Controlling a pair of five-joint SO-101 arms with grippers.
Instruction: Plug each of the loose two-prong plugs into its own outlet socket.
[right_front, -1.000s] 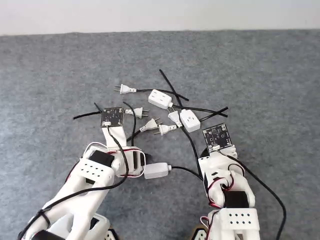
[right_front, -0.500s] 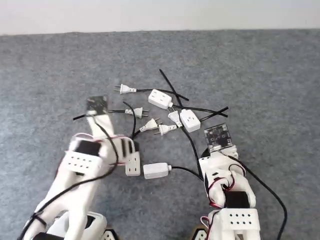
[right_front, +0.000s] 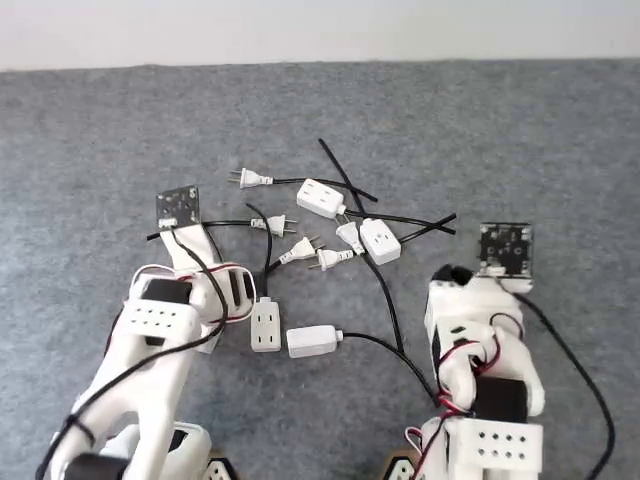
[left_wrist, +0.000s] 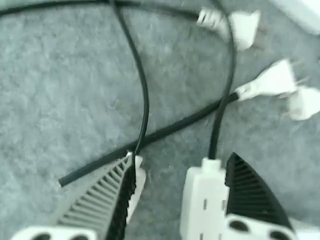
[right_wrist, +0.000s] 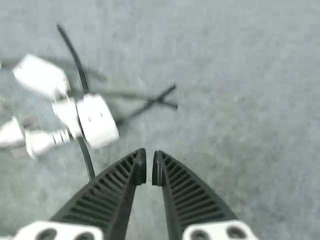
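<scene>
- The central socket (right_front: 380, 240) is a white block lying in the middle of the grey tabletop (right_front: 540, 130). A white loose plug (right_front: 347, 234) touches the side of it that faces the left arm's side.
- The far socket (right_front: 320, 198) lies just beyond the central socket, away from the arms and toward the left arm's side. Black cables cross between the two.
- A cluster of three more loose plugs (right_front: 300, 248) lies beside the central socket on the left arm's side, prongs bare.
- A fifth plug (right_front: 250, 179) lies farther off on that same side, past the far socket.
- The long socket (right_front: 312, 342) and the near socket (right_front: 264, 325) lie side by side, well nearer the arms than the central socket.
- The left end effector (left_wrist: 183, 161) has its jaws wide apart around the near socket. The block rests against the inner face of one finger, and a black cable (left_wrist: 142, 100) runs to the tip of the other.
- The right end effector (right_wrist: 149, 167) is near the central socket, on the right arm's side. Its fingers are drawn together with only a sliver between the tips, above bare tabletop.
</scene>
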